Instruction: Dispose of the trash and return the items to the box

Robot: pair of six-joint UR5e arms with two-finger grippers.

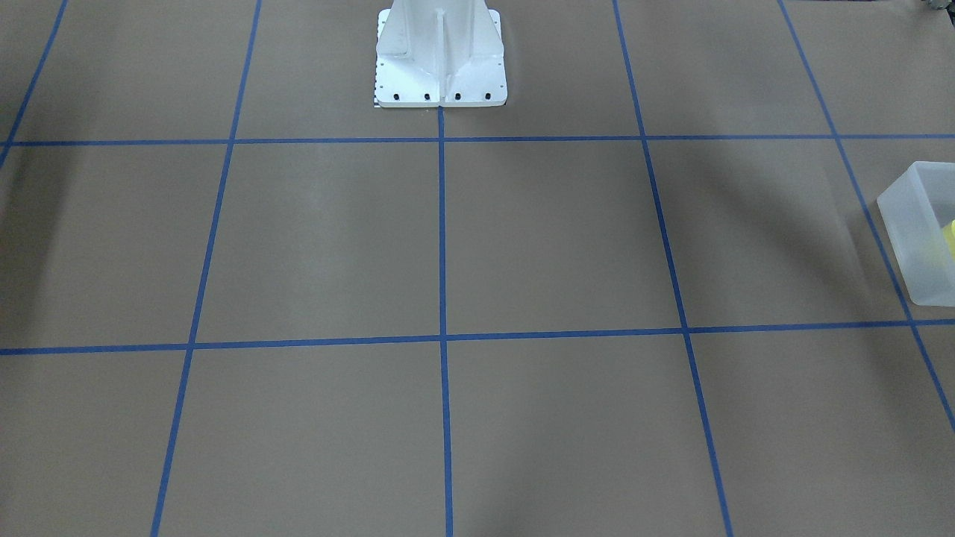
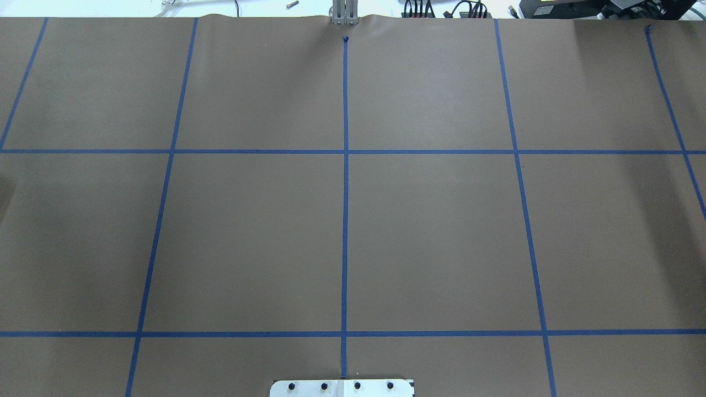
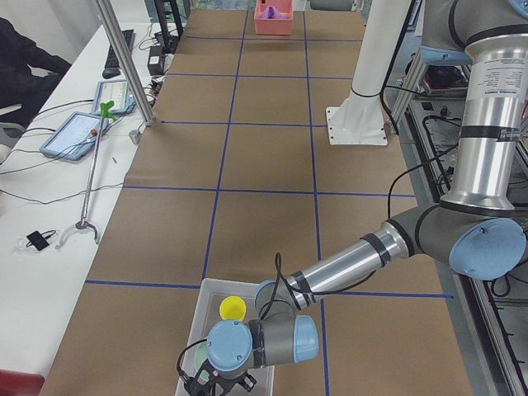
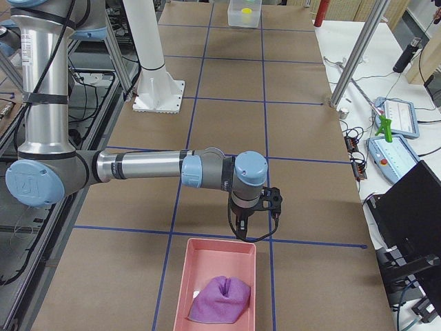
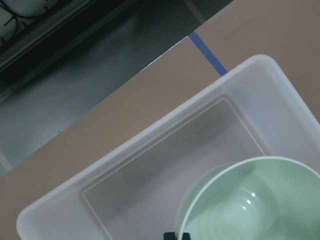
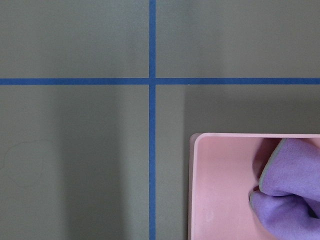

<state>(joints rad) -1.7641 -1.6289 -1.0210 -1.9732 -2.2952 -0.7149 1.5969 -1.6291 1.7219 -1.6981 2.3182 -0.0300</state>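
The box [image 5: 150,145] is a translucent whitish bin at the table's end on my left; it also shows in the front view [image 1: 914,224] and in the left side view [image 3: 206,309]. The yellow cup [image 3: 233,308] stands inside it. The mint-green bowl [image 5: 245,205] is in the box too. My left gripper [image 5: 177,235] is low over the box, its two dark tips close together on the bowl's rim. My right gripper [image 4: 242,233] hangs over the far edge of the pink bin [image 4: 219,276]; I cannot tell whether it is open or shut.
The pink bin holds a purple cloth [image 6: 287,190] at the table's end on my right. The white robot base [image 1: 440,56] stands at the table's middle edge. Blue tape lines [image 2: 345,193] grid the brown table. A desk with tablets [image 3: 78,132] runs along the far side.
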